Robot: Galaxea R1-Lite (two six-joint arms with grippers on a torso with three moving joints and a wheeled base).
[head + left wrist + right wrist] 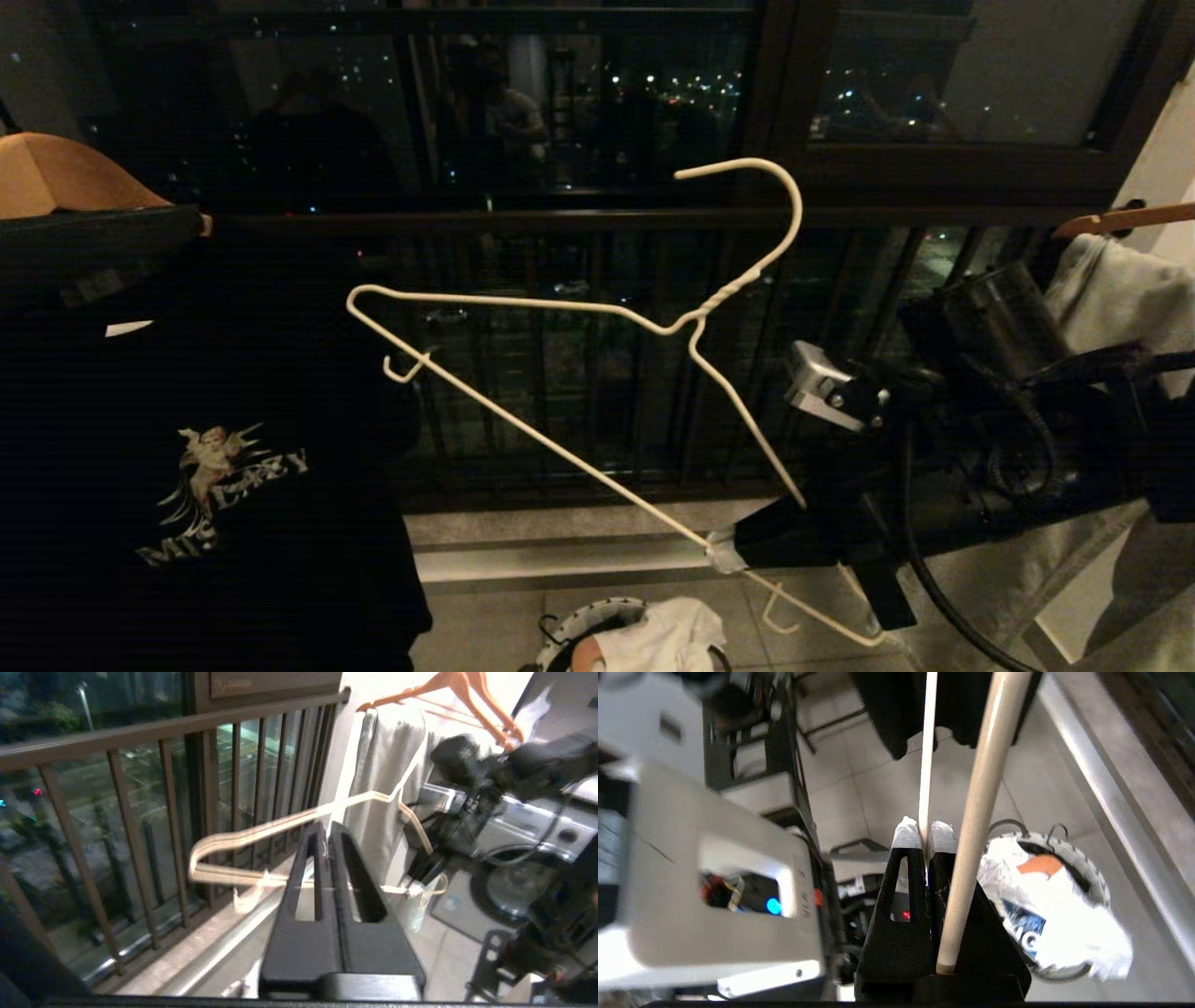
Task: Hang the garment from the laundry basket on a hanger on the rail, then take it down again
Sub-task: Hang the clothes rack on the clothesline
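Note:
The white wire hanger (735, 287) hangs tilted in mid-air in front of the railing, hook uppermost. My right gripper (724, 553) is shut on its bottom bar; the thin wire (927, 765) runs between the taped fingertips of that gripper (926, 833). The laundry basket (597, 611) stands on the floor below, its patterned rim (1083, 858) showing. A patch of the red garment (1040, 864) peeks out under a white T-shirt (1064, 933). My left gripper (325, 828) is shut on nothing, short of the hanger (261, 830). It can't be made out in the head view.
A black T-shirt (205, 448) on a wooden hanger (56, 173) fills the left. A pale garment (1120, 280) hangs at the right on another wooden hanger (1120, 219). The balcony railing (560, 219) runs behind. A washing machine (528, 826) stands to the right.

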